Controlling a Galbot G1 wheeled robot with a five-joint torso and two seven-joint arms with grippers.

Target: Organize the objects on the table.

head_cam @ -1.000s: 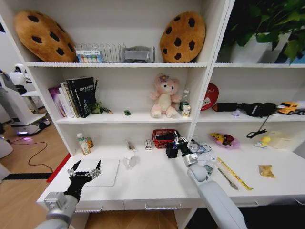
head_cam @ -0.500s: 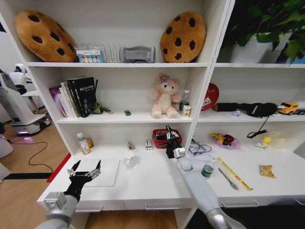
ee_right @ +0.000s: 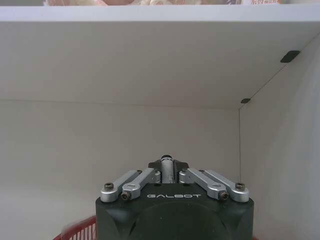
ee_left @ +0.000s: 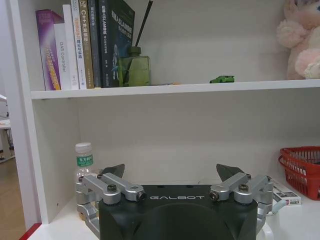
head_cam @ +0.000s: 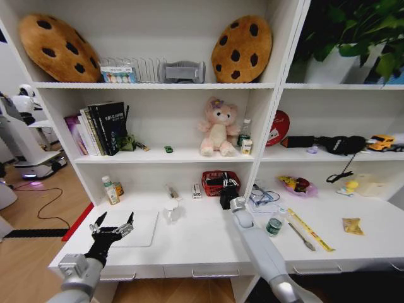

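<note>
My right gripper [head_cam: 227,189] reaches to the red basket [head_cam: 211,176] at the back of the white table [head_cam: 202,243]. It is shut on a slim silver pen-like object [ee_right: 167,162], held over the black pen holder in front of the basket. My left gripper [head_cam: 112,227] hovers open at the table's front left, above the flat white board [head_cam: 140,228]. In the left wrist view the left gripper [ee_left: 170,172] holds nothing. A green-labelled can [head_cam: 273,226] stands right of my right arm, with a pen [head_cam: 300,235] beyond it. A tiny green item [head_cam: 168,149] lies on the shelf above.
A small bottle [head_cam: 110,189] stands at the table's back left, and a clear cup [head_cam: 171,211] beside the white board. A yellow ruler [head_cam: 312,230], a snack packet [head_cam: 352,226] and a bowl [head_cam: 297,185] lie to the right. Books [head_cam: 98,129] and a pink bear [head_cam: 218,126] fill the shelf.
My right gripper has carried the slim silver object to the black pen holder, uncovering the can. The left arm has not moved.
</note>
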